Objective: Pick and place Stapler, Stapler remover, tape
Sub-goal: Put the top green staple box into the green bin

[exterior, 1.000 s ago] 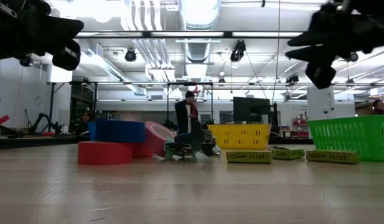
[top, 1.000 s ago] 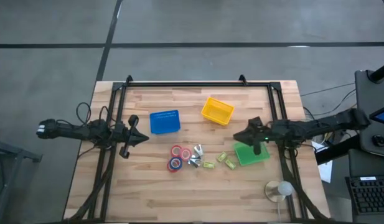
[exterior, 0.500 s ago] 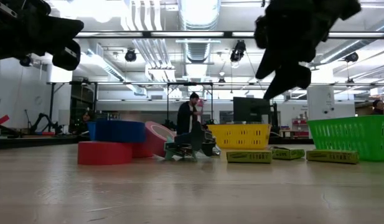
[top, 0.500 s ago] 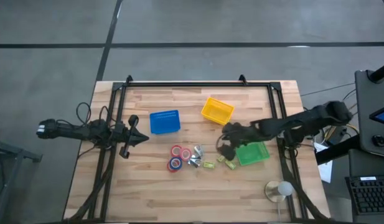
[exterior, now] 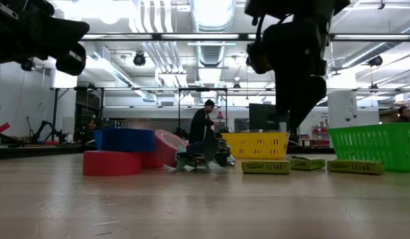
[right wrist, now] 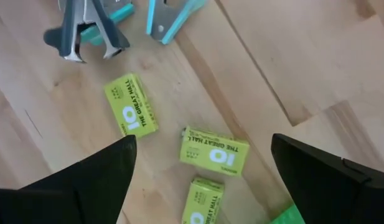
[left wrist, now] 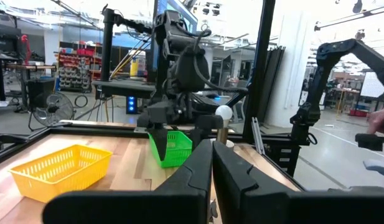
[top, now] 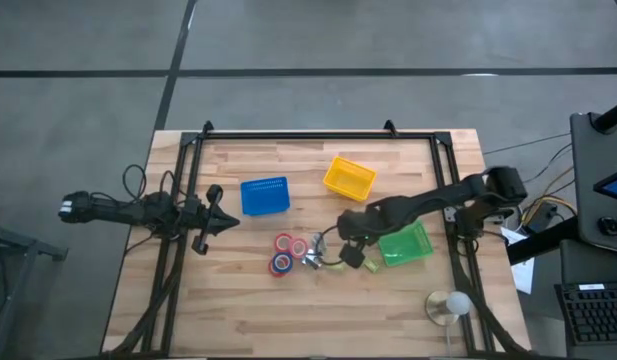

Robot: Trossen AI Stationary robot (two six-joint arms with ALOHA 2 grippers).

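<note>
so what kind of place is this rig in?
Probably a robotics lab or workshop: exposed ducts and strip lights overhead, another robot arm on a neighbouring frame, shelving behind, and a person in the background.

The right gripper [top: 350, 244] now hangs inward from the table's right edge, above the small yellow-green boxes [right wrist: 215, 151] near the table's middle (a second ago it sat over the green basket [top: 413, 244]), fingers spread
</note>
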